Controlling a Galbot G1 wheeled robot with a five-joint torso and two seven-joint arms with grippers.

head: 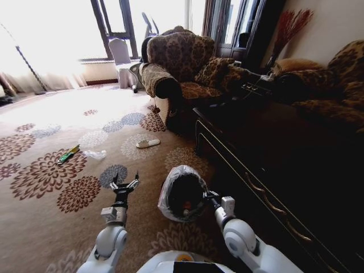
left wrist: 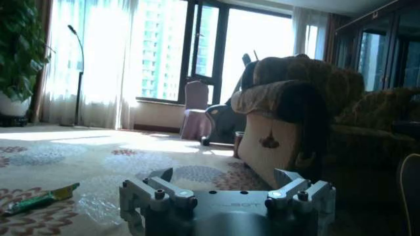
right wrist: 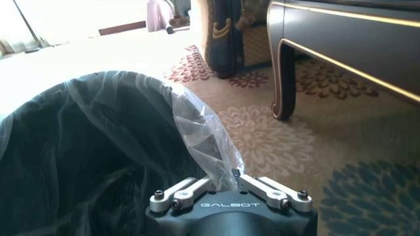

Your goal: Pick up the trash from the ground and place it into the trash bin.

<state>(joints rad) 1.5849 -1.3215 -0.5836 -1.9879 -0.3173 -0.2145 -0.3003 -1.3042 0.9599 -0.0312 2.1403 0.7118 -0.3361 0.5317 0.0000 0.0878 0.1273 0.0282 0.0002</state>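
The trash bin (head: 166, 196), black with a translucent liner, is held up just in front of me. My right gripper (head: 208, 196) is at its right rim; the right wrist view shows the gripper (right wrist: 224, 180) shut on the liner (right wrist: 196, 128) at the bin's edge. My left gripper (head: 125, 184) hovers open left of the bin, low over the carpet and empty. Farther ahead to the left lies trash: a green foil wrapper (head: 69, 153) and clear plastic film (head: 95, 154). The left wrist view shows the wrapper (left wrist: 41, 199) and film (left wrist: 98, 206) beyond the open gripper (left wrist: 226, 182).
A long dark wooden table (head: 267, 170) runs along the right, close to the bin. A patterned armchair (head: 179, 68) stands ahead, a sofa (head: 335, 85) at far right. A white slipper-like object (head: 148, 143) lies on the flowered carpet. Open carpet stretches left toward the windows.
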